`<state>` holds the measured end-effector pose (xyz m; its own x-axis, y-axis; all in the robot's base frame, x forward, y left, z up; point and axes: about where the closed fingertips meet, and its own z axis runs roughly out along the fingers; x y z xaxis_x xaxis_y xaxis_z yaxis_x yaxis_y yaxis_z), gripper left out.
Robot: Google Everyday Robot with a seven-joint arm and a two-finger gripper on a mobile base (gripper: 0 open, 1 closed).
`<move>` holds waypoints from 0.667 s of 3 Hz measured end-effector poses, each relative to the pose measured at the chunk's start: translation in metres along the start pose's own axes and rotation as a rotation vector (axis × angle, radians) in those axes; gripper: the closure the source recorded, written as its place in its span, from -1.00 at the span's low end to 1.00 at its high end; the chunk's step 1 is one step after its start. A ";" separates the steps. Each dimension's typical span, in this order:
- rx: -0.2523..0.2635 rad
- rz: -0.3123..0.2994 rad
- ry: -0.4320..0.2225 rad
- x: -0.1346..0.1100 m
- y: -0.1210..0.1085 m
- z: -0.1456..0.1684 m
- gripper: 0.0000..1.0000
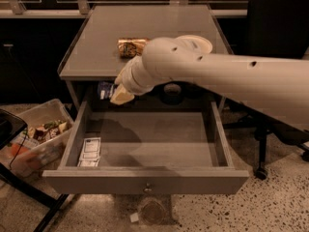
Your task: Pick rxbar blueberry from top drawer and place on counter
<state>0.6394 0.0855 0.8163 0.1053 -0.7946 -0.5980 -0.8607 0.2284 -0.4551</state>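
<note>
The top drawer is pulled open below the counter. My gripper is at the drawer's back left, just under the counter's front edge, with the arm reaching in from the right. It is shut on the rxbar blueberry, a small dark blue packet that sticks out to the left of the fingers and is lifted off the drawer floor. The arm hides part of the counter's front edge.
A white flat packet lies in the drawer's front left corner. A crushed gold can and a white bowl sit on the counter. A plastic bin of clutter stands on the floor left; a dark chair stands right.
</note>
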 end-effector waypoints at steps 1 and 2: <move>-0.027 -0.088 -0.003 -0.016 -0.042 -0.006 1.00; -0.005 -0.129 0.002 -0.037 -0.093 -0.012 1.00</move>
<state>0.7097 0.0864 0.8887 0.2146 -0.8182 -0.5334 -0.8424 0.1214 -0.5251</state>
